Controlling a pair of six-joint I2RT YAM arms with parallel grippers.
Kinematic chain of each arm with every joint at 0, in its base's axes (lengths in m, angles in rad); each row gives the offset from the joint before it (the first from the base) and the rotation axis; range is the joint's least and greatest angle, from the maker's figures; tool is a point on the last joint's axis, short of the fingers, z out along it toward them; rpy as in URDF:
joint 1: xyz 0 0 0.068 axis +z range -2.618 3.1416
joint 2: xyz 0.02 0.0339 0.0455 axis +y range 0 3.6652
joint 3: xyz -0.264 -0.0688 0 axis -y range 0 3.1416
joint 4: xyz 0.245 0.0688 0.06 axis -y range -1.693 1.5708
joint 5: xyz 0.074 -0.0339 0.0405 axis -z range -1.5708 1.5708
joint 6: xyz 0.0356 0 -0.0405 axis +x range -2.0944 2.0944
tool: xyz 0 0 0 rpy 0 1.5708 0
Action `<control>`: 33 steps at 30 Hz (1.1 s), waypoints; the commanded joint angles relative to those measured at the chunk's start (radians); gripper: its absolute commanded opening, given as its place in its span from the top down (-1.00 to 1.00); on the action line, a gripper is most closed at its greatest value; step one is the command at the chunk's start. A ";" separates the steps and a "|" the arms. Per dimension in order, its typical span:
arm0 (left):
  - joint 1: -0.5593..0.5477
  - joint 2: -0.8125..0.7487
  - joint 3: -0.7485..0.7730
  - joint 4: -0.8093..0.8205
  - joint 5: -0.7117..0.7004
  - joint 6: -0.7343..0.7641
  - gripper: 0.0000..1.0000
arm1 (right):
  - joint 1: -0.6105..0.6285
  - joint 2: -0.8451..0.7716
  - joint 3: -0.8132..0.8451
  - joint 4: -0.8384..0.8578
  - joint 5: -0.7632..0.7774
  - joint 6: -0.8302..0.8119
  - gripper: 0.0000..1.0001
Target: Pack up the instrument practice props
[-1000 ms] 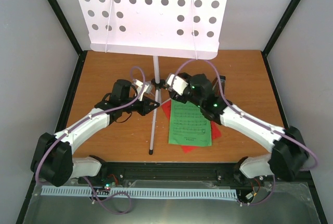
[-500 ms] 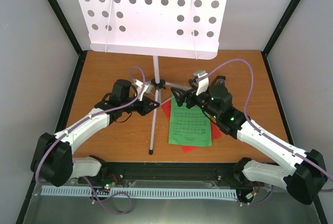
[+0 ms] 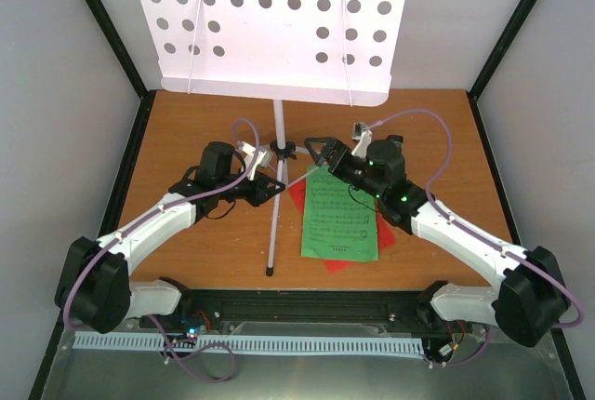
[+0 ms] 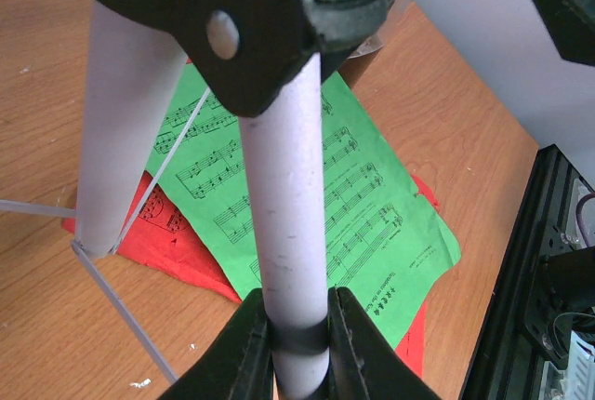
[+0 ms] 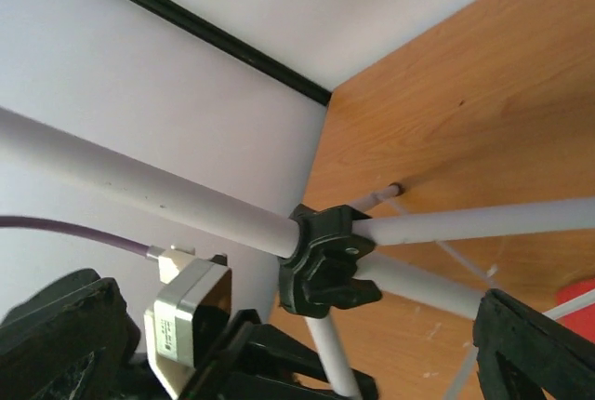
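The music stand has its pale perforated desk (image 3: pixel 270 28) at the back and a black tripod hub (image 3: pixel 284 150) low on its pole. My left gripper (image 3: pixel 271 183) is shut on a white tube of the stand (image 4: pixel 296 233) just below the hub, pads (image 4: pixel 249 344) on both sides. My right gripper (image 3: pixel 317 151) is open and empty, just right of the hub (image 5: pixel 325 265); its fingers (image 5: pixel 535 349) are spread wide. The green sheet (image 3: pixel 339 219) lies on the red sheet (image 3: pixel 297 197) and both show in the left wrist view (image 4: pixel 372 205). The metronome is hidden.
The stand's front leg (image 3: pixel 271 233) runs toward the near table edge. Thin silver braces (image 4: pixel 116 302) spread from the stand over the wooden table (image 3: pixel 186 121). White walls with black frame posts (image 3: pixel 112 37) close in the sides and back.
The right arm drew back to the right from the hub, then turned so its open gripper points at the hub from the right. The left gripper stayed shut on the stand.
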 commanded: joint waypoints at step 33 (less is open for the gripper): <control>0.005 0.000 0.032 -0.041 -0.043 0.064 0.90 | 0.088 0.229 0.030 0.109 0.007 0.726 -0.31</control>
